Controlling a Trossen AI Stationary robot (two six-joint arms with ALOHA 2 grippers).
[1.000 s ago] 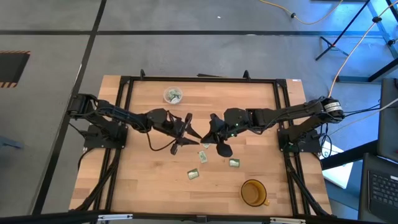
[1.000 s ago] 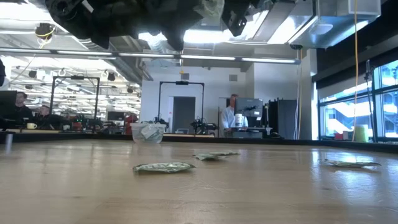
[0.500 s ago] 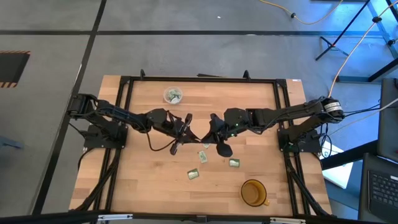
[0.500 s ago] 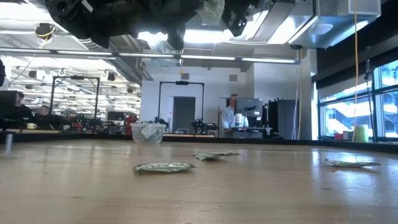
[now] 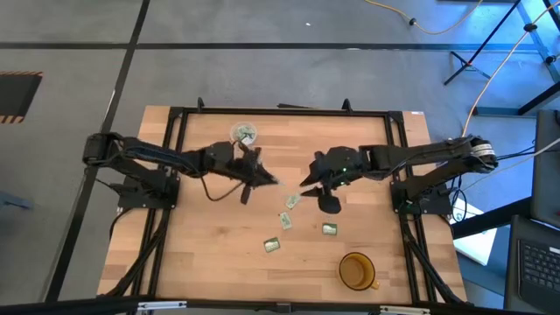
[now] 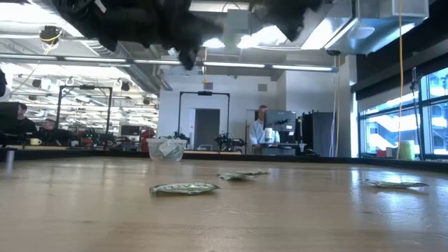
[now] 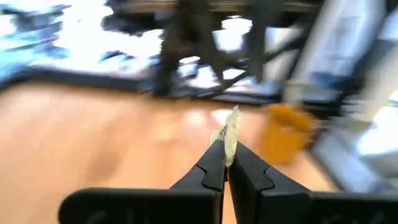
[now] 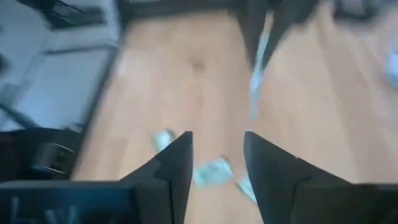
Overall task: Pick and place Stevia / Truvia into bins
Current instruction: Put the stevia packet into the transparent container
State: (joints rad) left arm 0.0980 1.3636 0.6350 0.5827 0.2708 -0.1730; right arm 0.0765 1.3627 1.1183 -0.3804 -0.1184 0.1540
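Note:
My left gripper (image 5: 267,180) (image 7: 225,150) hovers above the middle of the table, shut on one green and white Stevia sachet (image 7: 232,127). My right gripper (image 5: 306,182) (image 8: 216,140) stands open a little to its right, with nothing between its fingers. Several more sachets lie flat on the wood below and nearer: (image 5: 290,202), (image 5: 285,220), (image 5: 329,229), (image 5: 272,246). The small clear cup (image 5: 243,134) (image 6: 166,148) stands at the far left of the table with sachets inside it. My left gripper pinches the sachet's lower end (image 7: 227,148) between its two fingertips. The fingers reach nearly level from the table's left side. The sachet stands up on edge beyond the fingertips, lifted clear of the table.
An amber cup (image 5: 356,270) stands near the table's front right. A black frame (image 5: 280,111) runs around the table's edges. People stand in the room behind the table (image 6: 260,133). Bare wood lies at the front left.
My left gripper has shut on the sachet where the two grippers met over the table's middle. It has then drawn back toward the far edge with the sachet. My right gripper has pulled away toward the right edge without it.

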